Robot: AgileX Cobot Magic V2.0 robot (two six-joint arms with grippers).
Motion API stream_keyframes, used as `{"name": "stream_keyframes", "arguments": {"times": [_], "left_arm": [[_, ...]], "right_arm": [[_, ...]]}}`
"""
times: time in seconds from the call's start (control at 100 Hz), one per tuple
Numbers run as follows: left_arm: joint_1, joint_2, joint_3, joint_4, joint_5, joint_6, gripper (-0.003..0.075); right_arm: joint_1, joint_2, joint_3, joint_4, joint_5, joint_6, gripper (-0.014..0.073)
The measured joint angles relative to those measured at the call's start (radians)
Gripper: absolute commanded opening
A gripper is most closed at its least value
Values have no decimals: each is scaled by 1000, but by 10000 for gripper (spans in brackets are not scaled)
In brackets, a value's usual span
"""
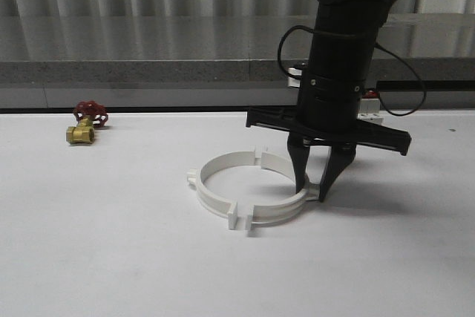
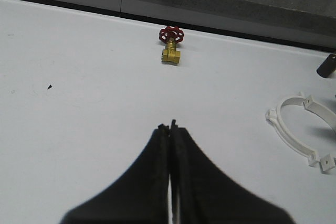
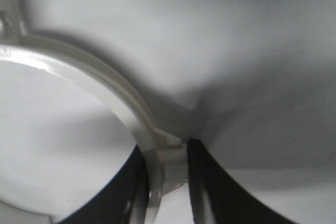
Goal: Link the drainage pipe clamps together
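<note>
The right pincer point(image 1: 317, 182) stood pointing down over the white bench point(image 1: 111, 257), its fingers set narrowly astride the right wall of the pipe clamps point(image 1: 249, 191), one finger inside the ring and one outside. In the right wrist view the fingers point(image 3: 207, 187) pressed the white band point(image 3: 163, 177) from both sides, at the spot where a small lug sticks out, so the pincer point(image 3: 168, 192) held the clamp wall.

The two half-rings lay flat near the middle of the bench, meeting as a ring, with their end tabs paired at the front and back (a fine seam showed between the front tabs) and a small lug at the left.

The left pincer point(image 2: 171, 129) hung above bare bench with its fingers pressed together, holding nothing. A brass valve with a red handwheel point(image 1: 87, 124) lay well apart at the far left. No containers were on the bench.
</note>
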Motion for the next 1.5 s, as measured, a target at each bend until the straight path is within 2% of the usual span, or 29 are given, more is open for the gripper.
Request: {"name": "stream_keyframes", "arguments": {"times": [0.18,0.22,0.27,0.37,0.44,0.63,0.73,0.78,0.85,1.01,1.09,1.12,1.5], "left_arm": [[0,0,0,0,0,0,-20],[0,0,0,0,0,0,-20],[0,0,0,0,0,0,-20],[0,0,0,0,0,0,-20],[0,0,0,0,0,0,-20],[0,0,0,0,0,0,-20],[0,0,0,0,0,0,-20],[0,0,0,0,0,0,-20],[0,0,0,0,0,0,-20],[0,0,0,0,0,0,-20],[0,0,0,0,0,0,-20],[0,0,0,0,0,0,-20],[0,0,0,0,0,0,-20]], "right_arm": [[0,0,0,0,-13,2,105],[0,0,0,0,-16,4,134],[0,2,0,0,-20,4,202],[0,4,0,0,-33,6,412],[0,4,0,-4,-40,6,500],[9,-15,0,-79,-43,3,518],[9,-64,4,-104,-50,-68,517],[9,-95,14,-104,-54,-128,496],[9,-142,34,-104,-54,-227,418],[4,-252,107,-104,-43,-454,101],[-14,-319,160,-104,-39,-499,-44],[-27,-344,179,-104,-39,-506,-74],[-196,-729,473,-98,-89,-523,-68]]}}
